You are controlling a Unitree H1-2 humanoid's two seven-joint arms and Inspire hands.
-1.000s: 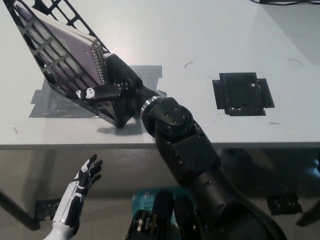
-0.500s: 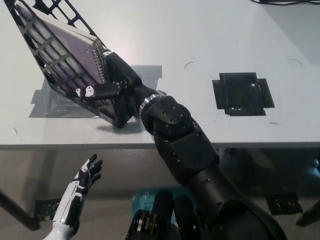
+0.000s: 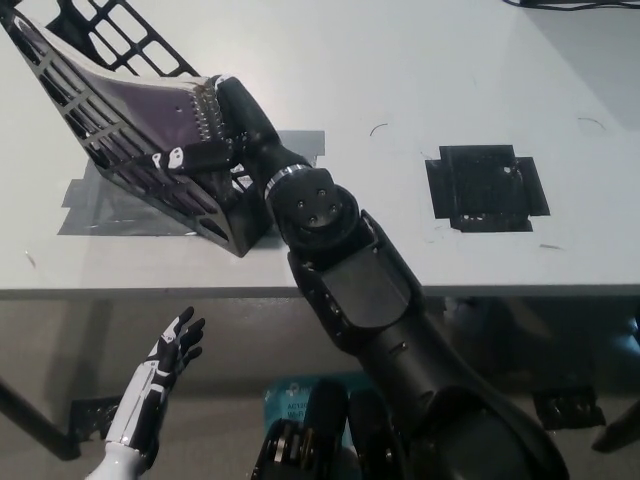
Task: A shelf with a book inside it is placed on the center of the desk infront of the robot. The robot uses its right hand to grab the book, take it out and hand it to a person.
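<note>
**Book gripped at the shelf mouth**

The book (image 3: 150, 105), spiral-bound with a purple cover, is seen lying tilted inside the black lattice shelf (image 3: 95, 150), its wire spine turned toward the open end. The shelf is set on the white desk (image 3: 420, 70), over a patch of grey tape (image 3: 90, 205), and is leaned toward the upper left. The right hand (image 3: 215, 140) is closed on the book at its spine end: black fingers are laid over the top edge, and another finger is pressed along the near side at the shelf's opening. The black arm is stretched up across the desk edge from the lower right. A square of black tape (image 3: 487, 188) is seen well apart to the right. The left hand (image 3: 170, 355) is held below the desk edge at lower left, fingers spread, holding nothing.
</note>
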